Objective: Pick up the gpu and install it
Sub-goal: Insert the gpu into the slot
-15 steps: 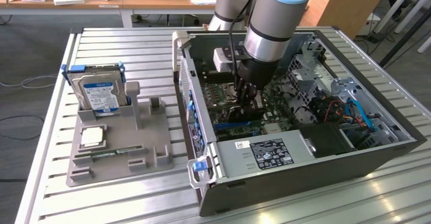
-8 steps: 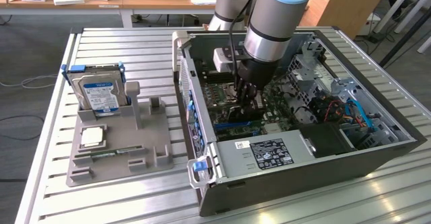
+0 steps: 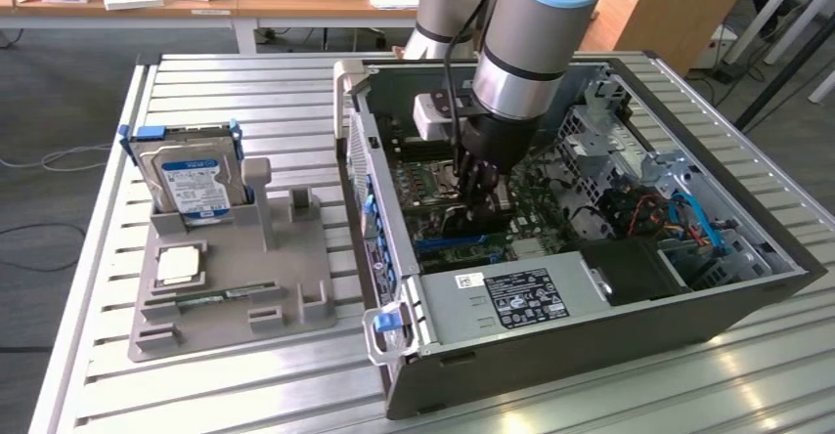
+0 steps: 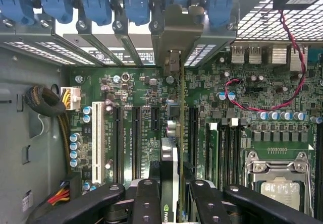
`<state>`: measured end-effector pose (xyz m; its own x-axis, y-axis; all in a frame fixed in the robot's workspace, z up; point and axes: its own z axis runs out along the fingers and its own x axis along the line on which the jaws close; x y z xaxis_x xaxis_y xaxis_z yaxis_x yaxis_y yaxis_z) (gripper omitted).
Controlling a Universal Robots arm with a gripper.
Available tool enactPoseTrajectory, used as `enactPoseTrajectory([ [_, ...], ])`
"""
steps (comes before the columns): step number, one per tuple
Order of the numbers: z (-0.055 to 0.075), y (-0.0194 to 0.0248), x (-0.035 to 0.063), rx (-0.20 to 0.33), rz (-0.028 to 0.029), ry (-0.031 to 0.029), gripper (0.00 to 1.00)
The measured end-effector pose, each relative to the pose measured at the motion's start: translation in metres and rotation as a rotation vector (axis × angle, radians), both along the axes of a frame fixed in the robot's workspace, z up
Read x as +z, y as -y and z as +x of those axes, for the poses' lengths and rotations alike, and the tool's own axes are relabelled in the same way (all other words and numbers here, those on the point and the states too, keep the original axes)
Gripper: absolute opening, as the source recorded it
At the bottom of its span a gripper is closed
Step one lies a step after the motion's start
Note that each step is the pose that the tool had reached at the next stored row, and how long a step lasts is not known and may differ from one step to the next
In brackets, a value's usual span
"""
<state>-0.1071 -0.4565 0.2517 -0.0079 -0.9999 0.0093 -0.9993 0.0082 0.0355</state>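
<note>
Arm reaches down into the open pc case (image 3: 730,287). The gripper (image 4: 175,192) has its fingers (image 4: 146,199) pinching the gpu (image 4: 170,158) from both flat sides, so the card hangs edge-down, perpendicular to the mobo (image 4: 136,88). That orientation is what a slot insert needs. The silver bracket (image 4: 176,30) sits at the rear wall between the blue clips, lined up w/ an expansion opening, prob. so the connector edge and bracket go in together. The card edge runs just beside a long black slot (image 4: 193,133); can't tell if it's seated or only above it. In the exterior view the gripper (image 3: 476,195) is low over the board. The hdd (image 3: 194,185) stands upright in the grey holder (image 3: 222,331), well apart.
</note>
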Motion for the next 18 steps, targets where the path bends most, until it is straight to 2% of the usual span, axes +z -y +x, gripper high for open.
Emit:
enactPoseTrajectory([
  [18, 0.0003, -0.0002, -0.0009, 0.01, 0.0002, 0.0001, 0.27],
])
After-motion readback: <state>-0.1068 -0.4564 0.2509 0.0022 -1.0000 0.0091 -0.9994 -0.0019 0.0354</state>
